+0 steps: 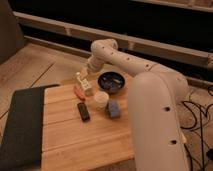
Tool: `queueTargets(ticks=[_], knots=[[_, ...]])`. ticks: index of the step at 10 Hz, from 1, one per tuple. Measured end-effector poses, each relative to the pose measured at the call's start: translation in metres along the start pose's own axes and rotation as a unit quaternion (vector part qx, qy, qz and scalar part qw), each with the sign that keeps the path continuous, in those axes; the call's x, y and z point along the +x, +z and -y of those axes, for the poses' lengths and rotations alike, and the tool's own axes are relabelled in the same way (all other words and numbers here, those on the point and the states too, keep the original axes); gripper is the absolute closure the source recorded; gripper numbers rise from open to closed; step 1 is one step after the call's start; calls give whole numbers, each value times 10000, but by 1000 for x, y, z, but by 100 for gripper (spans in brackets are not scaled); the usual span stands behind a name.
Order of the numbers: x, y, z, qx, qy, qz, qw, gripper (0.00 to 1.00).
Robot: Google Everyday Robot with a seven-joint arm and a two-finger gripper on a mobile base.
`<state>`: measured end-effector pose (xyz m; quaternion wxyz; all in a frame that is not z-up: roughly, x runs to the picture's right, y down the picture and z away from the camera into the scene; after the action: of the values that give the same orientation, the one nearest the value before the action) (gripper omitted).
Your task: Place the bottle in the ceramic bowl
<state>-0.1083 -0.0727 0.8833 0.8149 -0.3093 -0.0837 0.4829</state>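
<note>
The bottle [82, 82] is small and pale, and stands on the wooden table [85, 140] near its far edge. The ceramic bowl [111, 82] is dark and glossy and sits just right of the bottle. My white arm reaches in from the right, bends at an elbow [102, 48] and comes down to the gripper [86, 71]. The gripper is right above the bottle's top, at or touching it. It does not hold the bottle.
A squat cream cup [101, 100] stands in front of the bowl, with a blue-grey object [114, 109] to its right. A flat black bar [83, 111] and a red-orange item [79, 92] lie in front of the bottle. A dark mat [20, 125] covers the table's left side. My arm's bulky body [155, 120] fills the right.
</note>
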Motion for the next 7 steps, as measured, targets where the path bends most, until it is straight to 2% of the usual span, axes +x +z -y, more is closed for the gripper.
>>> queueTargets(ticks=[2, 3, 4, 5, 7], knots=[[8, 16, 1, -160, -165, -201, 9995, 35], [13, 21, 8, -136, -222, -333, 9991, 35], [16, 26, 16, -49, -287, -529, 9982, 35], [18, 31, 27, 160, -330, -827, 9959, 35], [15, 38, 45, 590, -280, -1332, 9889, 35]])
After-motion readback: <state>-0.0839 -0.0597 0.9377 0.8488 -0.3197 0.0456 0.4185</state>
